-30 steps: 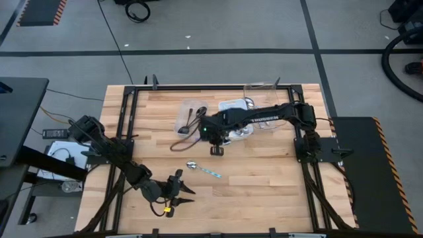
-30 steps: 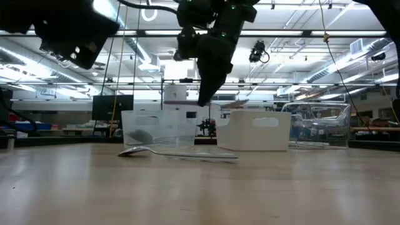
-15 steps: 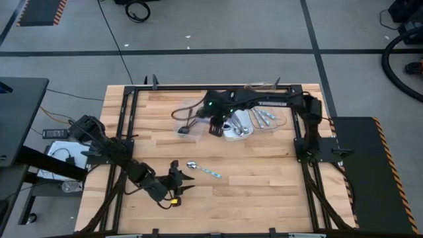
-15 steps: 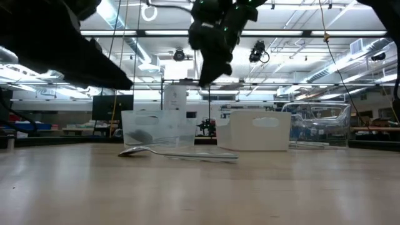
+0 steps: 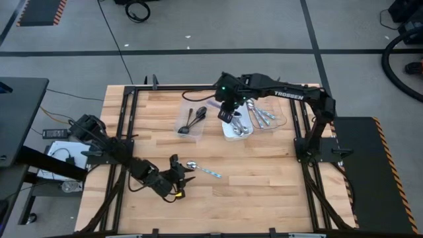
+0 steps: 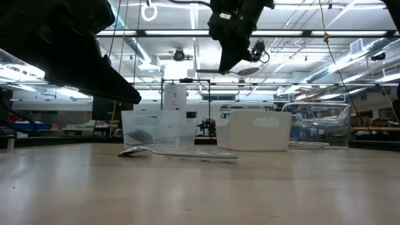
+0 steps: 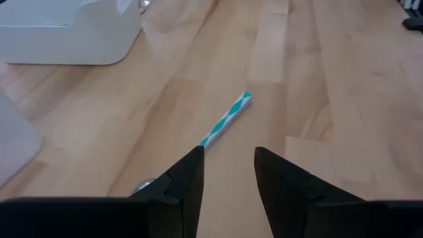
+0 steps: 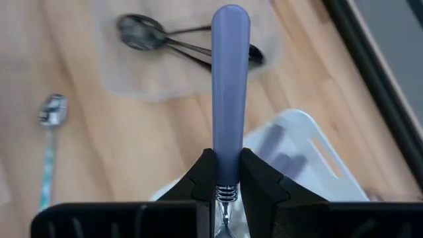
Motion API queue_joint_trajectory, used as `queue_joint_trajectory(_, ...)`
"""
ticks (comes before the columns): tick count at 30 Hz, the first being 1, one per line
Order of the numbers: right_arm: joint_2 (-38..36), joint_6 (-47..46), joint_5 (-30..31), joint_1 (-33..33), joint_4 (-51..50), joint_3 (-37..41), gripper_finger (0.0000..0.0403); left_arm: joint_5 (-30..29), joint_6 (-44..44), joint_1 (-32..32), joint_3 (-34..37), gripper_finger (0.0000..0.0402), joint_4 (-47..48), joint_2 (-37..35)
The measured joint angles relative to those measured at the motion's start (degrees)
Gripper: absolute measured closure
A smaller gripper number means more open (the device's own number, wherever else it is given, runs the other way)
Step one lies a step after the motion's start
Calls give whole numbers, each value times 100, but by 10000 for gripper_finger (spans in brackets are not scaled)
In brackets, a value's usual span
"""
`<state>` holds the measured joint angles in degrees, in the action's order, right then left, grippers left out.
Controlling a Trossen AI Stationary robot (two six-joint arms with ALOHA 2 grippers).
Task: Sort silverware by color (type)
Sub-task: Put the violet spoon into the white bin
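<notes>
A spoon with a purple handle [image 8: 229, 79] is up in the air, with my right gripper [image 5: 228, 116] shut on it above the near-left corner of the white tray [image 5: 229, 136]. Its silver bowl [image 6: 247, 70] shows beside the fingers in the low view. Another spoon, with a teal-and-white handle [image 7: 225, 123], lies flat on the wood [image 5: 202, 170]. My left gripper [image 7: 228, 177] stands open just short of it, with the handle's end ahead of the gap between the fingers. My right gripper pinches the purple handle at its end nearest the bowl [image 8: 225, 173], just beside a coiled metal neck, between its two fingers. The fingers slant down from above, and the handle runs on past them. The spoon is lifted clear of table and trays.
A clear tray [image 5: 181, 129] with dark spoons [image 8: 165, 36] sits left of the white tray. A second clear tray holding silver spoons [image 5: 263, 118] sits to its right. A black frame [image 5: 132, 87] edges the table. Bare wood lies near the front and right.
My right gripper has risen with the purple spoon and moved toward the table's far edge and right, from in front of the trays to over the white tray. My left gripper has edged toward the teal spoon and tipped nearer to level.
</notes>
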<state>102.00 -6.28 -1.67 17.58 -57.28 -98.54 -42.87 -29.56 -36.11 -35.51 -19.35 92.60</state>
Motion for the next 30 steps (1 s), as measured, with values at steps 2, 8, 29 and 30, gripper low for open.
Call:
queue_joint_trajectory(2,0,0,133,51,-111,0,351,-2,66,57,0,260,4,0)
queue_joint_trajectory(8,0,-213,745,136,-357,258,350,-7,171,230,0,260,202,0)
queue_joint_trajectory(29,2,-1026,107,457,1856,2802,350,0,671,547,0,260,315,0)
queue_joint_trajectory(30,2,-1052,53,477,1923,2858,350,0,673,547,0,260,310,0)
